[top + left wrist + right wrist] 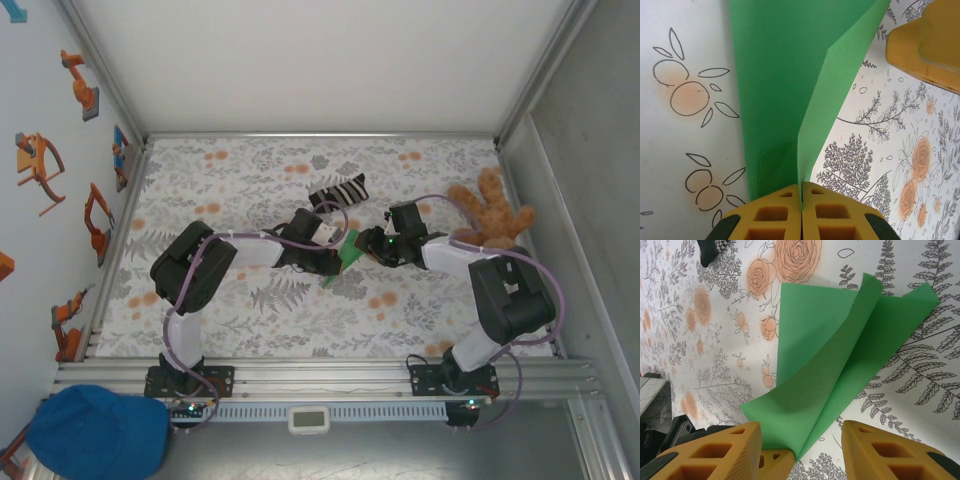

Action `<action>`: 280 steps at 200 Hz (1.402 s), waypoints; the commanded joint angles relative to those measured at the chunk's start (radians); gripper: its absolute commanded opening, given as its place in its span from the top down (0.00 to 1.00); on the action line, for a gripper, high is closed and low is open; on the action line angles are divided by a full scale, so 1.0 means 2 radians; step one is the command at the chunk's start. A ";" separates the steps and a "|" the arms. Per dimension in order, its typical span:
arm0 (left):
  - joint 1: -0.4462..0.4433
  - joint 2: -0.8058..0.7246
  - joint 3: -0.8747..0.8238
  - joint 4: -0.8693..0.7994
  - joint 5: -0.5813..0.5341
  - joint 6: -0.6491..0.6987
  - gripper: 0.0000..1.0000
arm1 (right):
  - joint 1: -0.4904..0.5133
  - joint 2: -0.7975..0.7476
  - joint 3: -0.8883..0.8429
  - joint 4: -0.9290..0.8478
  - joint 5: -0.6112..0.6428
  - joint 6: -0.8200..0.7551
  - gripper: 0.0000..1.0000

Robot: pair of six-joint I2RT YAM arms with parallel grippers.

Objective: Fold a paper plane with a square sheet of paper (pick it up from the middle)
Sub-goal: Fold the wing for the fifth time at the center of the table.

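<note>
The square sheet of paper (348,254) is bright green and folded into a loose V along a crease, lifted at mid-table. My left gripper (801,196) is shut on the sheet's (780,75) creased lower edge, its yellow fingers (775,215) pressed together. My right gripper (800,432) stands open just opposite, one finger (715,452) on each side of the paper (840,355) without pinching it. In the top view both grippers meet at the sheet, left (330,256) and right (374,244). A finished paper plane is out of view.
A black-and-white striped sock (340,190) lies just behind the grippers. A brown teddy bear (490,215) sits at the right edge. The floral tablecloth (250,170) is walled by metal frame rails. A blue cap (95,430) lies off the table, near left.
</note>
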 commanded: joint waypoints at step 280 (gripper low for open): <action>0.011 0.056 0.055 -0.124 0.010 -0.005 0.91 | 0.030 0.043 -0.016 0.120 -0.026 -0.021 0.83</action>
